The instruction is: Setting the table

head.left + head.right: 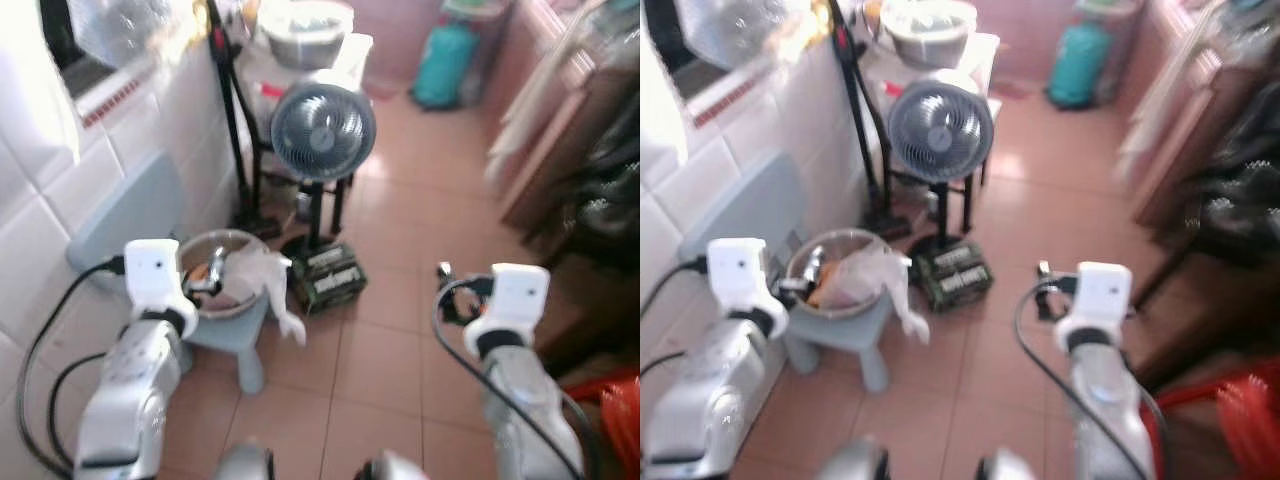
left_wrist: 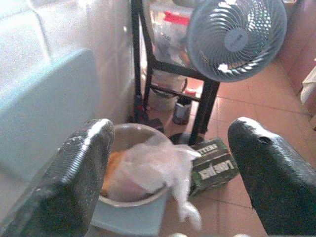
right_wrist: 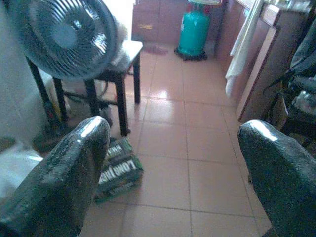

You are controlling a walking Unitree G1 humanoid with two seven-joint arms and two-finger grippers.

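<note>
Here, both grippers, left [image 2: 165, 182] and right [image 3: 173, 182], hover with fingers spread wide and empty, the left nearest a metal bowl [image 1: 222, 275] holding a plastic bag [image 1: 262, 275] on a small blue stool [image 1: 235, 335] beside a fan [image 1: 323, 132].

Left end effector [image 2: 165, 173] and right end effector [image 3: 173, 173] gape, raised forward.

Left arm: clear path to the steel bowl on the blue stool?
Probably yes. The open left gripper faces the steel bowl on the blue stool; only the plastic bag drapes over it.
</note>
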